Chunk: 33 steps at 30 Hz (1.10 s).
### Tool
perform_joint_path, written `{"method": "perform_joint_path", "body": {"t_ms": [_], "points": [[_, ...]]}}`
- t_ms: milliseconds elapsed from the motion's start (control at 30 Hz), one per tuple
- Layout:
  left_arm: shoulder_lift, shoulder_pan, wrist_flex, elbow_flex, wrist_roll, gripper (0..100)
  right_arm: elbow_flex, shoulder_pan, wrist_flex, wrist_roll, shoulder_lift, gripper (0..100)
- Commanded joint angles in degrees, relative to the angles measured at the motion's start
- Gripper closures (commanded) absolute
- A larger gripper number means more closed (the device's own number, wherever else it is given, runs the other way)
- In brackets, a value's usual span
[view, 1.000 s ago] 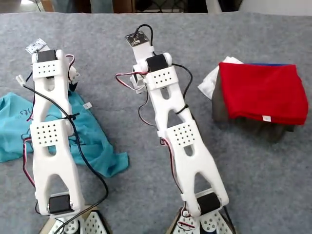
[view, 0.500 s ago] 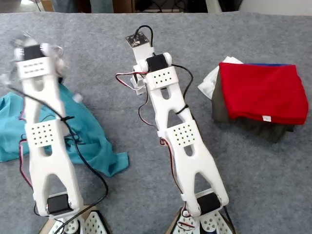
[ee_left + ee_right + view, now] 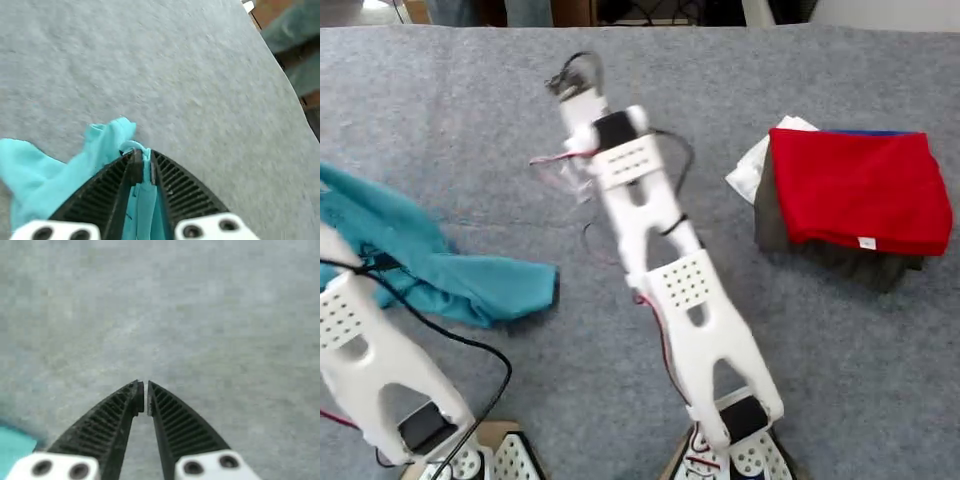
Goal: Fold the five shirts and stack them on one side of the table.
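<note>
Grey table (image 3: pixel 820 350): left hand (image 3: pixel 142 156) clamped on teal shirt (image 3: pixel 440 270) draped below it

The table cover (image 3: pixel 820 380) is showing a uniform, faintly mottled grey. The loose shirt (image 3: pixel 440 275) is showing plain teal. In the stack, the top shirt (image 3: pixel 860 190) is showing solid red and carrying a small white tag (image 3: pixel 867 242). Beneath it, a dark grey layer (image 3: pixel 775 225), a white layer (image 3: pixel 748 172) and a blue edge (image 3: pixel 865 131) are showing. The left arm (image 3: pixel 360 360) and right arm (image 3: pixel 690 300) are showing white shells with dotted hole panels, and are trailing black cables (image 3: pixel 470 345) and red wires (image 3: pixel 665 350). The left gripper (image 3: pixel 142 155) and right gripper (image 3: pixel 145 390) are showing black ribbed jaws on white bases.
</note>
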Motion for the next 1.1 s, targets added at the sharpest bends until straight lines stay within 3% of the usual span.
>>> {"method": "perform_joint_path", "body": {"t_ms": [0, 133, 233, 333, 533, 667, 733, 933, 1067], "points": [[-1.93, -4.44, -3.78, -0.48, -0.79, 97, 7.60, -4.04, 0.62, 0.88, -8.92, 97.2], [4.57, -7.60, -11.08, 1.54, -0.88, 97, 18.86, -5.89, 0.53, 8.00, -18.42, 91.9], [10.02, -8.04, -11.78, 1.54, -1.05, 97, 27.56, -7.21, 0.44, 13.01, -24.04, 83.0], [14.24, -7.78, -11.60, 1.54, -1.32, 97, 31.34, -8.53, -0.09, 13.36, -25.89, 78.9], [16.09, -9.54, -11.60, 1.54, -1.58, 97, 31.60, -17.93, 0.44, 11.25, -27.47, 81.0], [16.00, -12.44, -12.13, 1.45, -1.67, 97, 31.43, -23.30, -0.70, 11.34, -27.82, 96.1], [16.44, -13.93, -12.13, 1.45, -1.67, 97, 31.69, -23.56, -2.29, 11.25, -25.98, 97.9], [16.53, -15.78, -11.60, 1.98, -1.32, 97, 31.52, -23.65, -4.04, 7.74, -16.31, 90.0], [17.14, -15.52, -11.60, 3.12, -1.32, 97, 29.85, -23.30, -2.11, 8.18, -12.35, 96.9]]}}
